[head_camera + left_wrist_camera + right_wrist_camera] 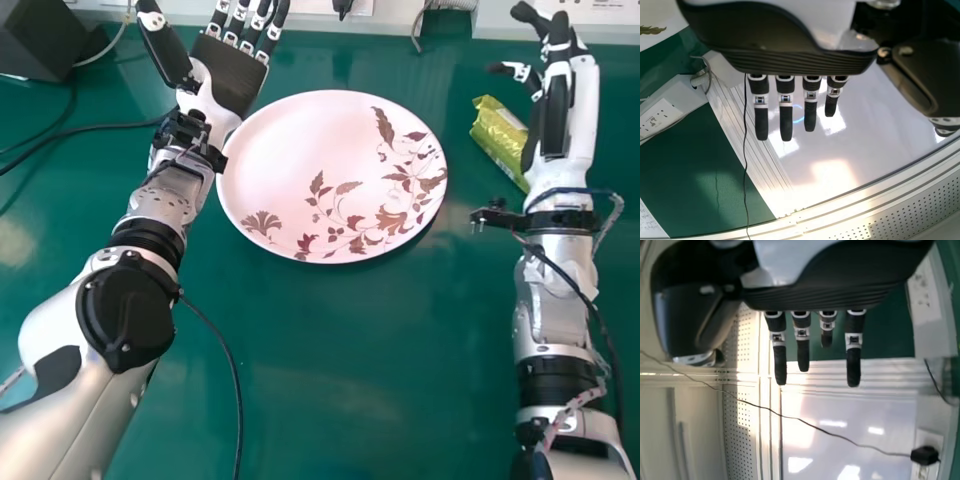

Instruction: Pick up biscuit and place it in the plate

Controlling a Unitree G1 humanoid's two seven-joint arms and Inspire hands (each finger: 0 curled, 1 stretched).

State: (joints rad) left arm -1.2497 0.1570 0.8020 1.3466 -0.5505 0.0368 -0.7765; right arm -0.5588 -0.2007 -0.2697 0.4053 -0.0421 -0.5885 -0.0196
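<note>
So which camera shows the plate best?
The head view: nearly the whole plate is in sight there, with its round rim and leaf pattern. The left wrist view catches a small piece of it, with part of a leaf.

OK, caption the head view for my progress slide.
Floral plate between the open left hand and a yellow-green biscuit packet, seen beside the open right hand.

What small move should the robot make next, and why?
Probably ease the open right hand toward the robot's left, over the biscuit packet: the packet lies on the table between that hand and the plate, not yet grasped.
</note>
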